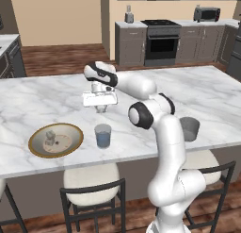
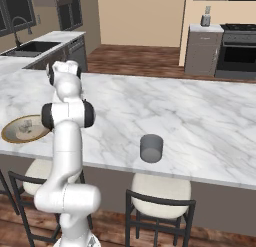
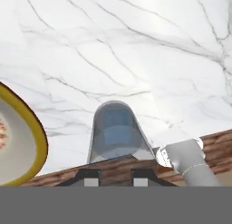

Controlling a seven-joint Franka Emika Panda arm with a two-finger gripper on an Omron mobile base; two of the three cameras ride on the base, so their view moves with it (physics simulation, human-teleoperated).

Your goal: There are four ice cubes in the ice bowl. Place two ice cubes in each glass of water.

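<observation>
Two glasses of water are standing well apart on a marble tabletop [image 1: 42,97], both close to its near edge: the bluish glass [image 1: 103,135] is sitting just beside the ice bowl [image 1: 55,140], while the darker grey glass [image 1: 189,128] is resting farther toward the right end, partly hidden behind the white arm [image 1: 167,147]. The ice bowl, gold-rimmed, is lying near the left end of the near edge, and pale ice cubes [image 1: 50,137] are showing inside it; their number cannot be told. Broad open marble is stretching behind the bowl and the glasses to the far edge.

Stools with cream seats [image 1: 92,178] are standing tucked under the near edge, below the bowl and the glasses. A range [image 1: 161,41], grey cabinets and a toaster oven [image 1: 206,13] are lining the back wall beyond wood flooring, and a sink [image 2: 22,48] is sitting on the side counter.

The arm is reaching up from the base and bending left, its hand pointing down with the gripper [image 1: 100,108] hovering over the tabletop just behind the bluish glass. In the hand view the bluish glass is lying directly ahead of the dark fingertips [image 3: 92,177]. The jaws are standing open, and nothing is pinched between them.
</observation>
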